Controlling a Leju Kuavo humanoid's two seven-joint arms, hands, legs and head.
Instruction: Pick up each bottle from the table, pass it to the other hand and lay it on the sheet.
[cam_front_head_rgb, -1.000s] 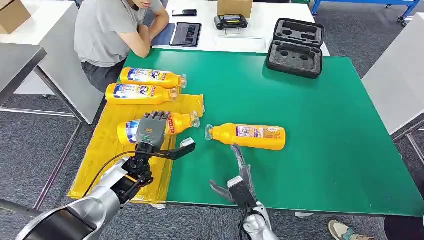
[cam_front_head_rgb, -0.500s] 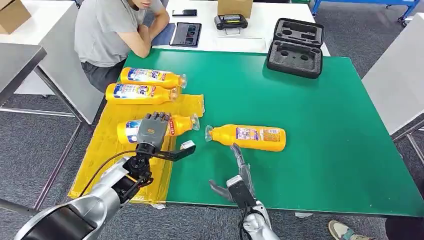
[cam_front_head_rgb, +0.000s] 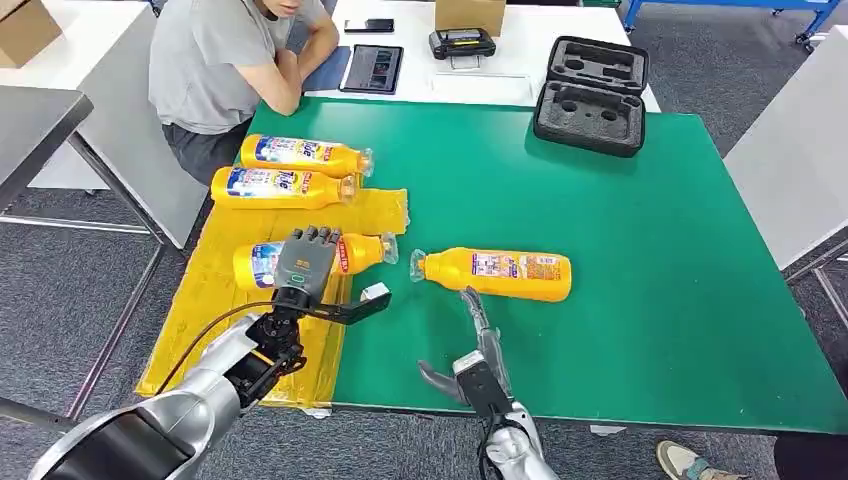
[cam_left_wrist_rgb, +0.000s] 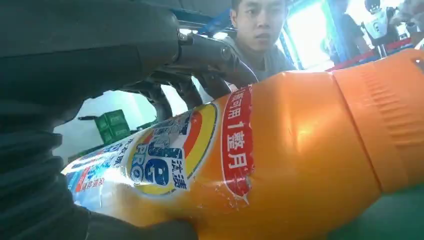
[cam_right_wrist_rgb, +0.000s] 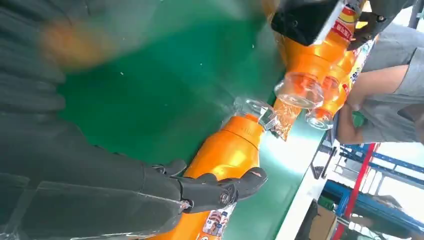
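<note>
Three bottles lie on or by the yellow sheet; the left hand wraps its fingers over the nearest bottle. The right hand is spread and empty, with the last bottle just beyond it on the table, not yet picked up.

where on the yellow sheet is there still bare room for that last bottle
Bare sheet lies nearer the robot, below the bottle under the left hand. The far end is crowded by two bottles.

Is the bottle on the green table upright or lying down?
Lying down: the orange bottle rests on its side on the green table, clear cap toward the yellow sheet.
</note>
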